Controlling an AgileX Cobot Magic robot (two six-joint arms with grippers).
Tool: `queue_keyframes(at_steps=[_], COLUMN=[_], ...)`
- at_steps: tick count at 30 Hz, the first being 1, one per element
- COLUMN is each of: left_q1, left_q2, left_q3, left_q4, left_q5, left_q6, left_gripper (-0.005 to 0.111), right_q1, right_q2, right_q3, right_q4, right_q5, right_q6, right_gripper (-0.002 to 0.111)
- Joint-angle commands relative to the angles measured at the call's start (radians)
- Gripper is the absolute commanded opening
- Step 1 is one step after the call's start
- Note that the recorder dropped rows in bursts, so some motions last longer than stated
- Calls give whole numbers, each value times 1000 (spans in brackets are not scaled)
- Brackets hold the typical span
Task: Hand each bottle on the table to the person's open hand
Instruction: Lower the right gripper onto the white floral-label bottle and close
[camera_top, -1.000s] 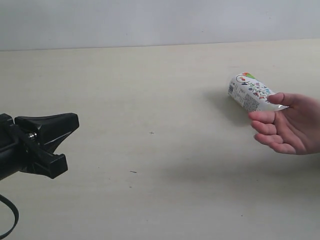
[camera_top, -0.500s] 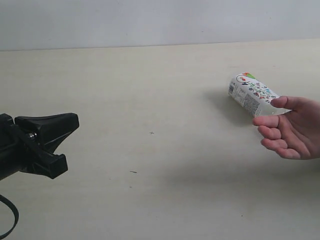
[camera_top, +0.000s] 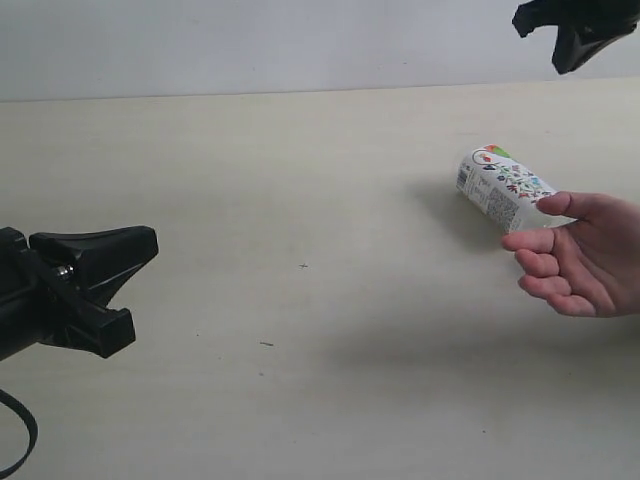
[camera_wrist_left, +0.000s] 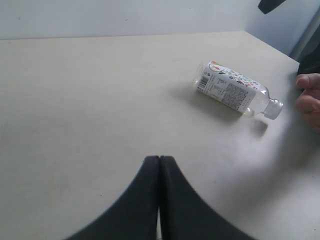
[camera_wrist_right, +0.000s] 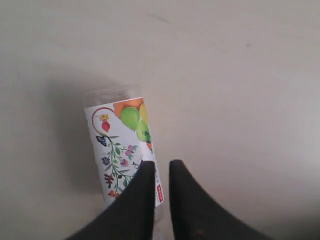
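A labelled bottle (camera_top: 500, 187) lies on its side on the counter (camera_top: 300, 180) at three o'clock, just beside an open hand (camera_top: 585, 265). The left claw (camera_wrist_left: 159, 160) is pressed together; the right claw (camera_wrist_right: 159, 164), slightly spread and empty, hangs over the bottle.

In the exterior view, the bottle's (camera_top: 503, 186) neck and cap are lost behind the thumb of the hand (camera_top: 585, 262), and the hand's wrist runs off the picture's edge beyond the bottle. Above the bottle in that view, the right gripper (camera_top: 548, 42) is cropped to its tips. Seen from its own camera, its fingers (camera_wrist_right: 142, 200) cover the bottle's neck end. The label's small print is unreadable.
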Motion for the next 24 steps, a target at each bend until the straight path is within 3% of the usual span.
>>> queue_keyframes(at_steps=[1,4,6,24], left_q1=[1,1,1,1], left_q2=[-9,-9,-9,-9], left_q3=[2,2,2,2], left_q4=[-1,-1,-1,-1], left_q5=[-1,-1,-1,-1], left_q6=[1,1,1,3], left_gripper=[0,0,0,0], right_q1=[2,2,2,55], right_q2=[88,132,160,322], right_q3=[-71,-72,-72,-72], right_q4=[66,73,68,43], right_q5=[49,49,49,49], right_q6=[-102,-143,-153,-168], right_gripper=[40,75,88,84])
